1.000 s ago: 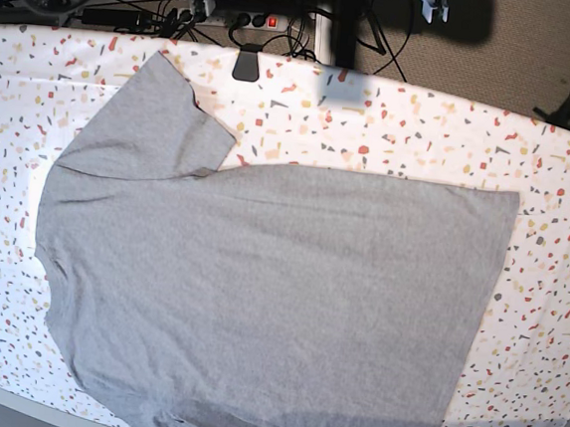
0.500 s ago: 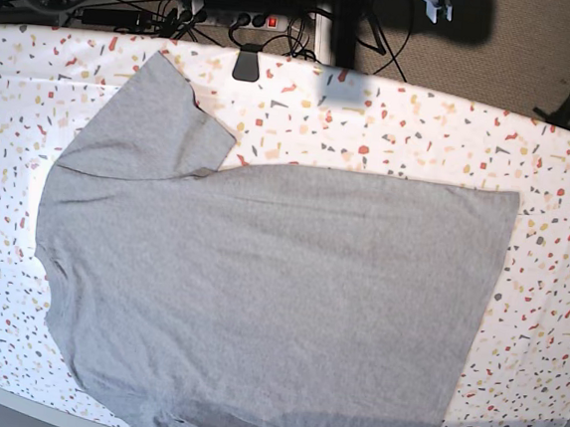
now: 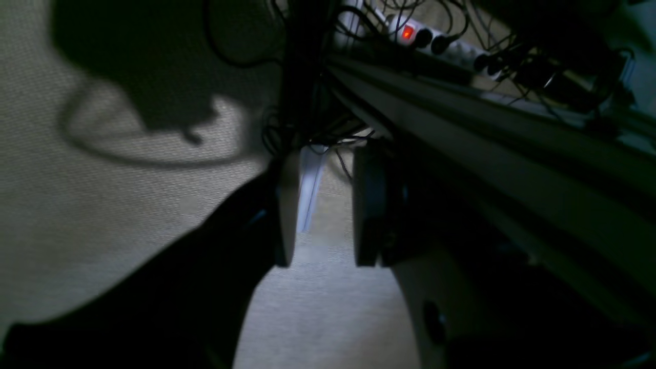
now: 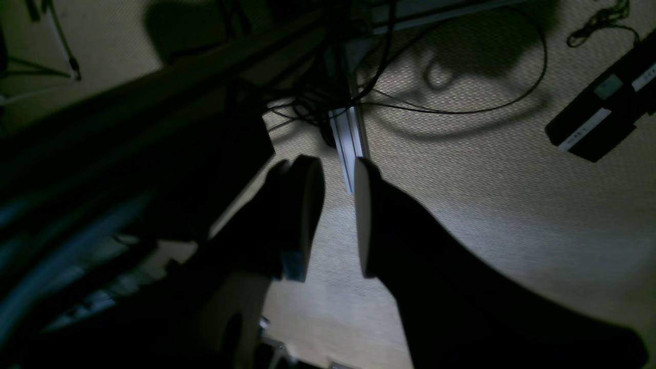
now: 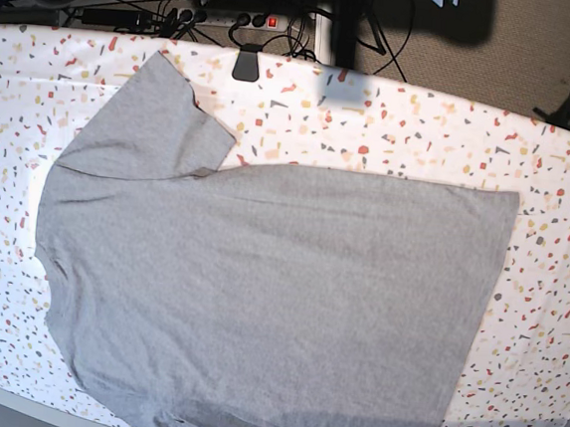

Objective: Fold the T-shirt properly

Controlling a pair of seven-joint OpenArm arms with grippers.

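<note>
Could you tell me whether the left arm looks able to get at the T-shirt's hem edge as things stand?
Probably yes. The T-shirt lies flat on the table with nothing on or around it. The left gripper is open and empty, off the table over carpet, so it must travel first.

T-shirt (image 5: 258,291) lies flat across table (image 5: 422,136).

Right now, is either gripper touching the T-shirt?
Apart. The base view shows the T-shirt flat on the table, no arm over it; the left gripper and right gripper face the floor.
</note>
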